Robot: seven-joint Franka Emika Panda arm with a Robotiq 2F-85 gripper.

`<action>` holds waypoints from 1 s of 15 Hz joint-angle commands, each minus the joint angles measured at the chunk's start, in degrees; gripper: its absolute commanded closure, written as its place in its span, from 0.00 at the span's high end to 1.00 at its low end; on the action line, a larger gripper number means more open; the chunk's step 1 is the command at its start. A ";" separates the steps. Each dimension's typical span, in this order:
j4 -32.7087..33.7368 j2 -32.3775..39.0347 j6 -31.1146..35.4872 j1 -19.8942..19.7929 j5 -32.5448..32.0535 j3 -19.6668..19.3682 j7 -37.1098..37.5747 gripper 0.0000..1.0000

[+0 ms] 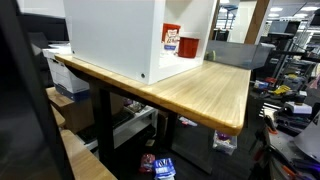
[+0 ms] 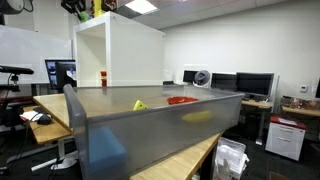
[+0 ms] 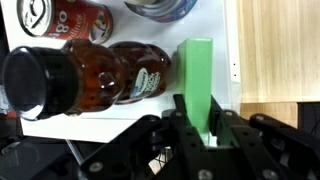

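In the wrist view my gripper (image 3: 198, 125) is shut on a tall green block (image 3: 196, 80), its fingers clamped on the block's two sides. The block stands on a white shelf surface (image 3: 226, 40). Just beside it stands an amber-brown bottle with a black cap. Behind the bottle there is a red labelled can (image 3: 70, 18) and the bottom of a bluish tin (image 3: 160, 7). The gripper itself shows in one exterior view.
A white open-fronted cabinet (image 1: 110, 35) stands on a wooden table (image 1: 215, 90), with a red-and-white container (image 1: 172, 40) and a red cup (image 1: 189, 47) inside. In an exterior view a grey bin (image 2: 160, 125) fills the foreground, with a red bowl (image 2: 182, 100) and a yellow item (image 2: 139, 105) inside it.
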 commanded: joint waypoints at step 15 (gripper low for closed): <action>4.32 2.07 -7.05 1.29 0.93 -2.30 -1.74 0.06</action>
